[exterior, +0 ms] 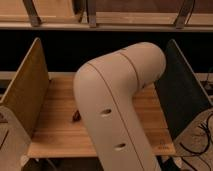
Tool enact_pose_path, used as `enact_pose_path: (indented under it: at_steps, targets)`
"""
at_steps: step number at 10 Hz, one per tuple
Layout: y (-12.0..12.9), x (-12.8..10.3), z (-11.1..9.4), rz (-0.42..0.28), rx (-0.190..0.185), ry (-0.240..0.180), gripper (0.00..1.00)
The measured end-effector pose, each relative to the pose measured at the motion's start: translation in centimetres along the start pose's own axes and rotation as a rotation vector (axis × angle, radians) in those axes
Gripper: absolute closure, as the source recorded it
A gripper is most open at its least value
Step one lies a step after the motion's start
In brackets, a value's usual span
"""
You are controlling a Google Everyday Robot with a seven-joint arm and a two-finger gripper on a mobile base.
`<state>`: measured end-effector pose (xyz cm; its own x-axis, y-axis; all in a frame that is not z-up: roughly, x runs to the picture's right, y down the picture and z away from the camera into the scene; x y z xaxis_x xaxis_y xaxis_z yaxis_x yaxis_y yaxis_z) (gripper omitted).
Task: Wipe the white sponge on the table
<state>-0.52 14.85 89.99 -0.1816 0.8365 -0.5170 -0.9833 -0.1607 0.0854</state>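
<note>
Arm (117, 105) front and centre, one big cream-coloured limb bent at the elbow, rising from the bottom edge and blocking most of the view. Two small oval holes show on its near face, one above the other. The hand is out of sight, somewhere beyond that bulk, so whether it is apart, together or clamped on anything I cannot tell.

One table (55, 127), light wooden planks with the grain running lengthwise, spreads out behind the arm to left and right. Two upright panels flank it: the wooden panel (25, 97) on the left, the dark panel (182, 97) on the right. Just beside the arm's left edge, on the wood, sits one small dark reddish object (76, 116), too small to identify, possibly the tip of something hidden. The white sponge does not show from this angle.

Above, a wooden shelf (130, 19) with three metal brackets. Cables (202, 135) trail at lower right.
</note>
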Motion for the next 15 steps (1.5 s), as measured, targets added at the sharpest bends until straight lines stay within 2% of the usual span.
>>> enact_pose_path:
  at_steps: [2,4,6,8,10,12,15]
  targets:
    - [-4.0,0.0,-0.6,0.051,0.068,-0.006,1.0]
    - [-6.6,-0.8,-1.1,0.104,0.111,-0.022,1.0]
    - [-7.9,-2.1,-1.2,0.131,0.138,-0.04,1.0]
    - [-7.2,-3.8,-0.9,0.125,0.151,-0.061,1.0]
    - [-5.0,-5.3,-0.7,0.085,0.143,-0.078,1.0]
    - [-2.1,-5.8,-0.2,0.046,0.111,-0.082,1.0]
    - [1.6,-4.5,-0.1,-0.002,0.039,-0.078,1.0]
